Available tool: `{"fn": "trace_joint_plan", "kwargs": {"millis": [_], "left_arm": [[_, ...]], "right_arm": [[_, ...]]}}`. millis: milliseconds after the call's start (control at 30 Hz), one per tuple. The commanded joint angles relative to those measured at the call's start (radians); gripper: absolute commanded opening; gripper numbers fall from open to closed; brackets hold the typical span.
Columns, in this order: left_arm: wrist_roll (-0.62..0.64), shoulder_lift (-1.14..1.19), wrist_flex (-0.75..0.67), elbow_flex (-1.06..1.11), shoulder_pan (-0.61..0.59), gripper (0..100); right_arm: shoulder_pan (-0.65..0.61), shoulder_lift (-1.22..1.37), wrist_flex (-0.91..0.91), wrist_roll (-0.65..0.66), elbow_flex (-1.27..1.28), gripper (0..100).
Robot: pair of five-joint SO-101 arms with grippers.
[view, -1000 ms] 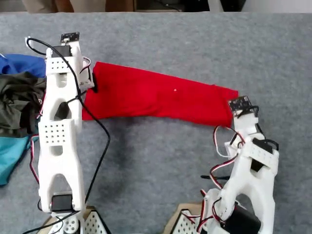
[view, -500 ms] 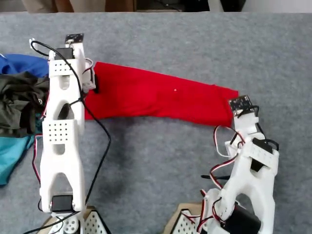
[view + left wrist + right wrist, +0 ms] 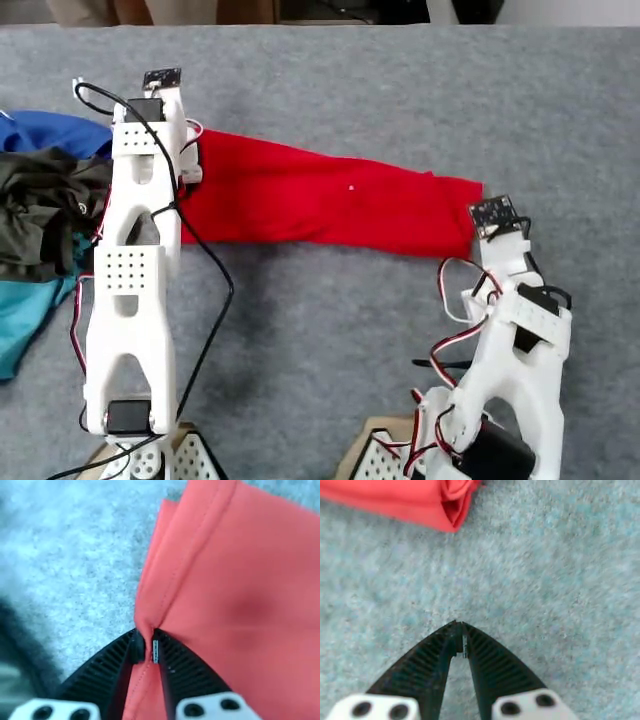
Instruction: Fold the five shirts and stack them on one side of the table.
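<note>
Left end effector point(image 3: 148, 649) clenched on hem of red shirt point(image 3: 320, 200), right end effector point(image 3: 460, 639) clenched empty over grey worktop point(image 3: 340, 330), beside shirt's other end.

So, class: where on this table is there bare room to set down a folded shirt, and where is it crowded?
Free: the table beyond the red shirt, and the patch between left arm and right arm. Crowded: the left edge, with the shirt pile.

A folded shirt point(image 3: 330, 200) lies as a long strip across the middle of the table point(image 3: 400, 80) — its left end pinched in the left gripper point(image 3: 148, 650), its right end near the right gripper point(image 3: 460, 641), not touching. A heap of shirts point(image 3: 40, 210) sits at the table's left edge.
</note>
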Motion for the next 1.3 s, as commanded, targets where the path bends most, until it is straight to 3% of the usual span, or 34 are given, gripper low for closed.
{"fn": "trace_joint_plan", "kwargs": {"millis": [0, 200, 433, 867, 1267], "left_arm": [[0.038, -0.007, 0.054, -0.034, 0.006, 2], [0.064, -0.082, 0.112, -0.110, 0.060, 2], [0.075, -0.259, 0.112, -0.035, 0.224, 2], [0.160, -0.328, 0.104, -0.025, 0.525, 2], [0.264, -0.328, -0.087, -0.175, 0.690, 2]], "right_arm": [[0.012, -0.004, -0.020, -0.009, 0.001, 0.5], [0.022, -0.010, -0.064, -0.100, 0.018, 0.5], [0.147, -0.012, -0.071, -0.209, -0.015, 0.5], [0.142, -0.012, -0.068, -0.212, -0.010, 0.5], [0.142, -0.012, -0.069, -0.212, -0.010, 0.5]]}}
